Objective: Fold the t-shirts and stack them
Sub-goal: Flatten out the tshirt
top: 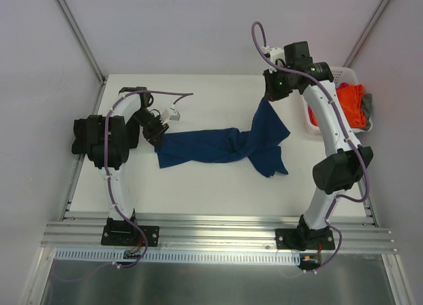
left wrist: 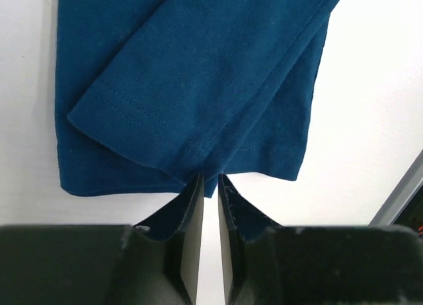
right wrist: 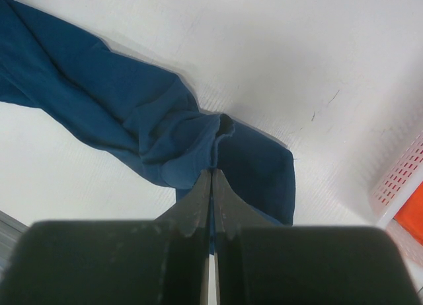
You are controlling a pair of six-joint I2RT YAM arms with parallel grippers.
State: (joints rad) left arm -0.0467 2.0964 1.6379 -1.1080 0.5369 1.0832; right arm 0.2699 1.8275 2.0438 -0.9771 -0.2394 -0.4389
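Observation:
A navy blue t-shirt [top: 211, 146] lies bunched in a long strip across the table. Its right end is lifted by my right gripper [top: 268, 97], which is shut on a gathered fold [right wrist: 211, 173]; the rest of that shirt [right wrist: 132, 113] trails off to the left. My left gripper [top: 157, 141] is at the shirt's left end. Its jaws stand a narrow gap apart, with the stitched hem edge of the shirt [left wrist: 198, 74] between the tips [left wrist: 210, 183]. An orange t-shirt [top: 350, 103] and a grey one [top: 367, 103] lie in the basket. No print shows on the navy shirt.
The white plastic basket [top: 344, 74] stands at the table's back right corner, close to the right arm; its perforated wall [right wrist: 403, 179] and the orange cloth [right wrist: 413, 219] show in the right wrist view. A small white object [top: 174, 113] sits by the left wrist.

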